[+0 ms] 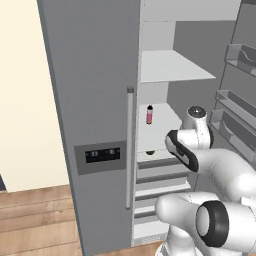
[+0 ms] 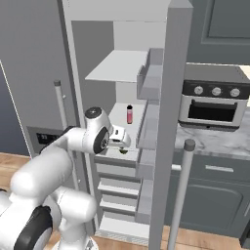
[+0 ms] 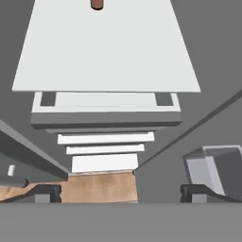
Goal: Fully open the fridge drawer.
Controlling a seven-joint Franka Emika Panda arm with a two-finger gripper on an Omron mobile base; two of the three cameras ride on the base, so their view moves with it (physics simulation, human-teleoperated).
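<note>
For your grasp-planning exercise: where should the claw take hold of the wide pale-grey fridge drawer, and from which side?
Grip the darker front panel's top edge of the wide pale-grey fridge drawer, coming from above at the front: it juts slightly past the white shelf, leaving the lip exposed.

— What do you see on the white shelf [image 1: 167, 117]?
— You have one small red bottle [image 1: 149, 114] standing upright near its middle, back from the front edge.
— And the shelf above [image 1: 170, 67]?
— A plain white board; I can't tell you more.
</note>
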